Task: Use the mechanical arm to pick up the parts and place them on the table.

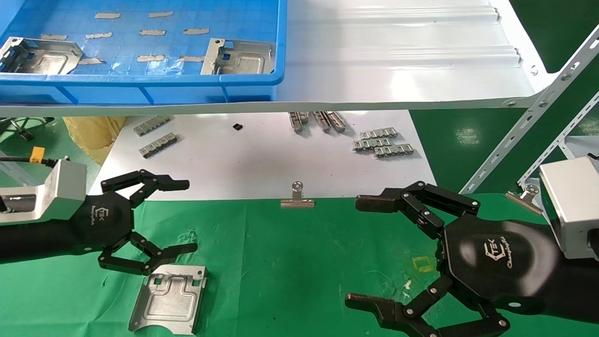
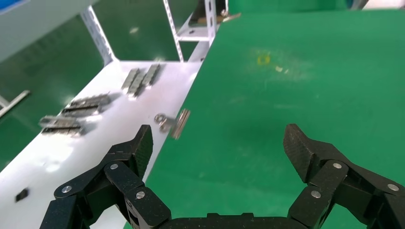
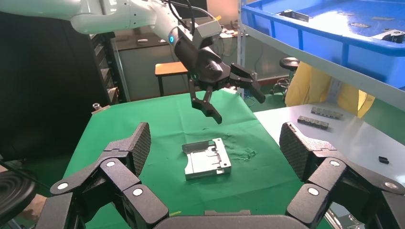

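The parts are flat silver plates. 1 part (image 1: 168, 298) lies flat on the green surface (image 1: 290, 262), just below the left hand (image 1: 189, 217). 2 more parts sit in the blue tray (image 1: 140, 79) up on the white shelf (image 1: 402, 56): 1 by the tray's left end (image 1: 40, 56) and 1 near its right end (image 1: 238, 57).

The left hand hangs in the air a little above the plate on the cloth. Its fingers (image 1: 159, 182) are spread wide and it holds nothing. The right hand (image 1: 355, 252) is high over the right side of the green surface. It is spread wide too, and it holds nothing.

I think 1 part is done and the next job is to fetch another from the tray. To do that well, a hand should go up over the tray's front wall, come down with fingers wide, and grip the plate by its edges. Then it should lift straight up so the plate does not catch on the wall.

Small things lie on the lower white board: grey link strips (image 1: 383, 142) and a silver clip (image 1: 297, 197) on the cloth's edge.

Each black palm has a white logo (image 1: 497, 250). It reads "TEK", with smaller slanted writing beside it that I cannot read for sure.
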